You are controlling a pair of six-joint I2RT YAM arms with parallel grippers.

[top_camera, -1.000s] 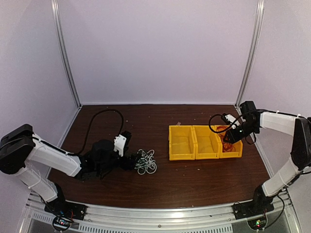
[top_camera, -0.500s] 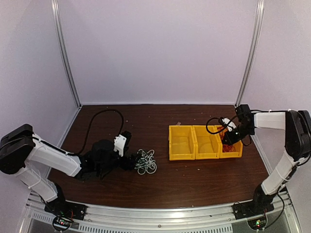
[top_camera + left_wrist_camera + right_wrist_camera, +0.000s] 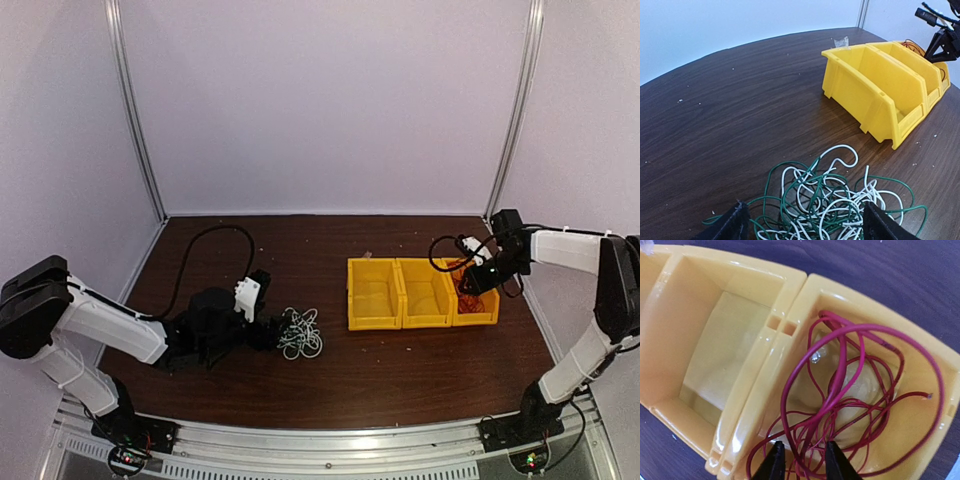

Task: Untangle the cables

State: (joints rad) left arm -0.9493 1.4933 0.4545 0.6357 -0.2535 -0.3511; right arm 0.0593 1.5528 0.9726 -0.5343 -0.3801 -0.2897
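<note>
Red cable (image 3: 840, 371): I see it lying in loose loops inside the right-hand bin (image 3: 880, 306), the one closest to the table's right edge.
Right gripper (image 3: 805, 462): it hangs over that bin with its fingers a little apart. Red strands run through the gap, and none looks pinched from my view.
White and green bundle (image 3: 825, 200): a tangled heap on the table (image 3: 400, 370), in its left half and towards the near edge, well apart from the bins.
Left gripper (image 3: 807, 225): it hovers above the table on the left side of the bundle, with its fingers spread wide. The near part of the heap lies between the fingertips, and I see no grip on it.
Yellow bins: three stand side by side in a row in the right half of the table, walls touching.
Middle bin (image 3: 715, 340): I see no cable in the part of it that shows.
Left bin (image 3: 875, 85): its open top faces up, and the wrist view shows no wire in the part I can see.
</note>
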